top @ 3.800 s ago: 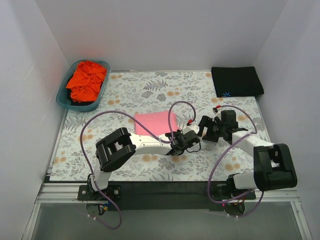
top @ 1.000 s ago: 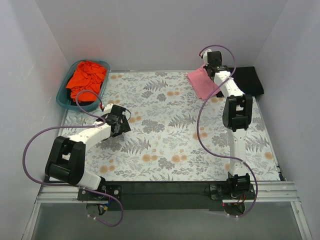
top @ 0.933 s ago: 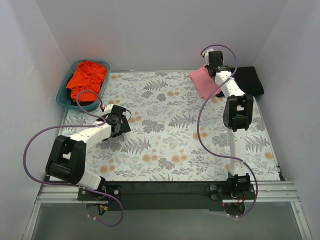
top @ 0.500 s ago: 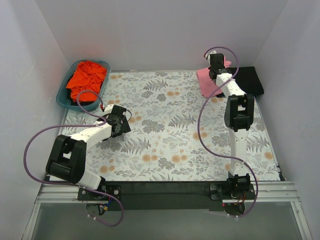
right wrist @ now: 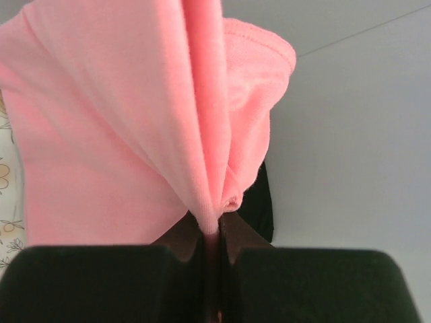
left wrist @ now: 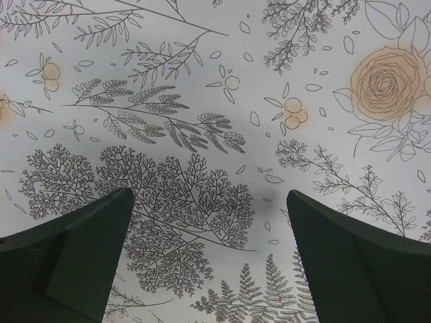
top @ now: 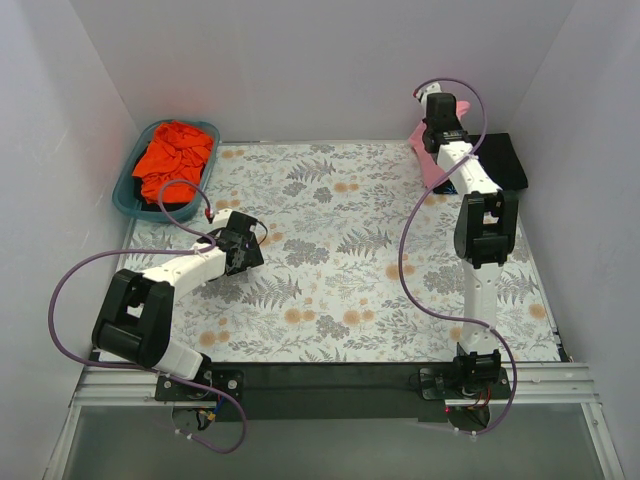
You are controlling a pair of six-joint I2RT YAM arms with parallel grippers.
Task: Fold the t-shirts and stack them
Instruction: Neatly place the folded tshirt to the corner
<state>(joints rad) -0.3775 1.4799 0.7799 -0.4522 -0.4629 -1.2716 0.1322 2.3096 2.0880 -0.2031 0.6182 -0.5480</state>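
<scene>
**Status.** The right arm is stretched to the far right corner of the floral-print counter. The right jaws are clamped together on a bunched ridge of the light pink cotton t-shirt; the right wrist view shows the cloth pinched in the narrow slot between them. The shirt hangs from that single pinch, and its lower part drapes down at the left edge of the folded black cotton t-shirt, which lies flat in the corner. Whether pink cloth touches black cannot be told. The left arm is low over bare counter left of centre; the left jaws stand wide apart and hold nothing. The crumpled orange-red cotton t-shirt sits in the teal plastic basket at far left, not yet folded.

**Step in hand (judged).** Setting the pink shirt onto the black one to build the stack.

**Hazards.**
1. Fold loss: soft cotton hung from one point can sag open, so the layers may land creased or unfolded.
2. Misplacement: most of the hanging cloth is left of the black shirt, so a release here would probably drop it half off the stack.
3. Base disturbance: dragging the pink cloth sideways across the black shirt could rumple or shift it.
4. Reach: the arm is nearly at full extension close to the back wall, which leaves little room to correct.
</scene>
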